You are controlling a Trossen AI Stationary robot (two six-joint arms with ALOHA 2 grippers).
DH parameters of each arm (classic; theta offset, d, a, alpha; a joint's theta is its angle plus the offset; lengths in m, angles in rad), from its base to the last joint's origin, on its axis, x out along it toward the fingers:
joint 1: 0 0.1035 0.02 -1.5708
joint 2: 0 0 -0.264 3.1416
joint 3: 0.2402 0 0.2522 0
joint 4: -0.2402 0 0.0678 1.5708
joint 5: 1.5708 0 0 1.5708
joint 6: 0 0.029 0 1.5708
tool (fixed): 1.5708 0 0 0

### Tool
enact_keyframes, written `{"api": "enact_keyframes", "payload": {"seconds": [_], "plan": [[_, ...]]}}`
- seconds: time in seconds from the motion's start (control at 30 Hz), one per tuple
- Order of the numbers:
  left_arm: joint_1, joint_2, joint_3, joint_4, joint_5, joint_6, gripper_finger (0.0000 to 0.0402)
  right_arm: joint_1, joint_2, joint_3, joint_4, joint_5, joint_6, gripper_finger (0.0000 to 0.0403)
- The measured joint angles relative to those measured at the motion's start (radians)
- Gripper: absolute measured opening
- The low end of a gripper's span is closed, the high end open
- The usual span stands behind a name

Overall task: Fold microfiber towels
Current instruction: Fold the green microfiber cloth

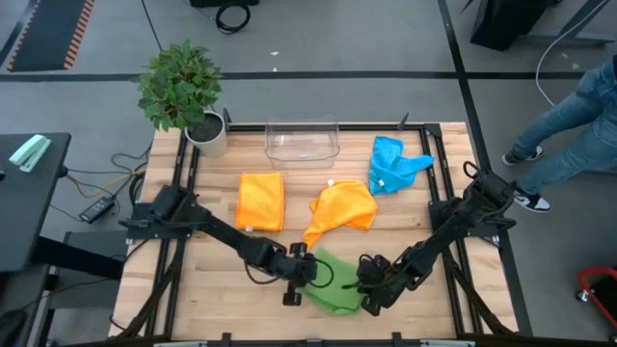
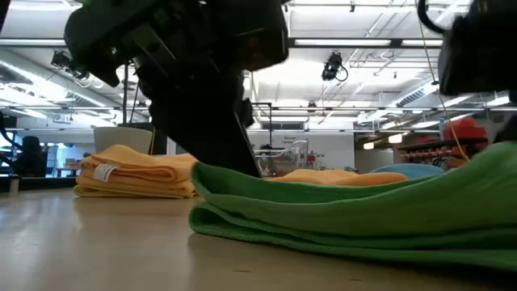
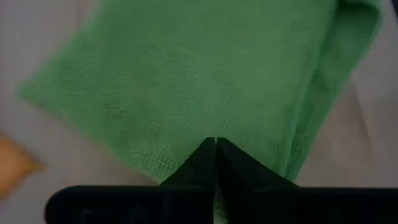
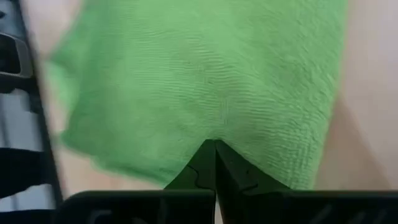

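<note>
Nearest to us, at the near edge of the pale wooden slatted surface (image 1: 212, 289), lies the soft green microfiber towel (image 1: 335, 281), doubled over so that one layer rests on another in the low view (image 2: 355, 214). Both arms meet at it. We see the left gripper (image 1: 305, 274) at the towel's left edge and the right gripper (image 1: 370, 286) at its right edge, each set low against the cloth. In the left wrist view the two dark fingers (image 3: 198, 167) are pressed together into a single point with the green cloth (image 3: 205, 81) directly at their tips, so these jaws are closed; we cannot tell whether any fold of cloth is caught between them. The right wrist view shows the same: the fingers (image 4: 231, 168) meet with no gap, tips at the edge of the green weave (image 4: 205, 81), jaws closed, and again we cannot tell if fabric is pinched.

Farther back, to the left of centre, sits a neatly folded orange microfiber towel (image 1: 260, 200), flat and square. Just right of it, a second orange towel (image 1: 339, 212) lies loosely crumpled. Beyond that and to the right, a blue towel (image 1: 393, 164) lies bunched up. At the far edge stands a clear plastic bin (image 1: 303, 141), and at the far left corner a potted green plant (image 1: 183, 92).
</note>
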Motion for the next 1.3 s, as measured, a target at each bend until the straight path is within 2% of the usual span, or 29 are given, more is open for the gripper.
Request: {"api": "enact_keyframes", "payload": {"seconds": [0.17, 0.3, 0.4, 0.5, 0.63, 0.77, 0.83, 0.93, 1.03, 1.13, 1.3], "plan": [[-0.032, 0.031, 0.001, 0.088, 0.003, -0.1, 0.0008, -0.049, -0.006, -0.039, 0.009, -0.006, -0.072, 0.0003], [-0.046, 0.031, 0.001, 0.212, 0.003, -0.215, 0.0018, -0.126, -0.025, -0.04, -0.022, -0.005, -0.23, 0.0002], [-0.053, 0.031, 0.011, 0.296, 0.001, -0.244, 0.0025, -0.196, -0.085, -0.047, -0.129, -0.021, -0.345, 0.0002], [-0.048, 0.029, 0.058, 0.215, 0.002, -0.21, 0.0018, -0.258, -0.193, -0.049, -0.261, -0.028, -0.427, 0.0002], [-0.022, 0.002, 0.16, 0.043, -0.004, -0.043, 0.0006, -0.294, -0.364, -0.048, -0.318, -0.071, -0.506, 0.0001], [0.017, -0.017, 0.267, -0.178, -0.1, 0.102, 0.0014, -0.218, -0.449, -0.048, -0.271, -0.068, -0.309, 0.0001], [0.042, -0.016, 0.288, -0.265, -0.142, 0.159, 0.0014, -0.124, -0.408, -0.052, -0.194, -0.01, -0.219, 0.0001], [0.086, -0.013, 0.241, -0.281, -0.097, 0.206, 0.0006, -0.029, -0.286, -0.051, -0.056, 0.065, -0.119, 0.0001], [0.113, -0.003, 0.14, -0.265, -0.025, 0.214, 0.0009, -0.006, -0.143, -0.015, -0.037, 0.092, -0.003, 0.0], [0.115, -0.004, 0.082, -0.221, -0.015, 0.225, 0.0006, -0.002, -0.036, 0.044, -0.027, 0.099, 0.052, 0.0], [0.101, -0.006, 0.022, -0.187, 0.016, 0.198, 0.0008, -0.002, 0.061, 0.099, -0.076, 0.101, 0.091, 0.0]]}}
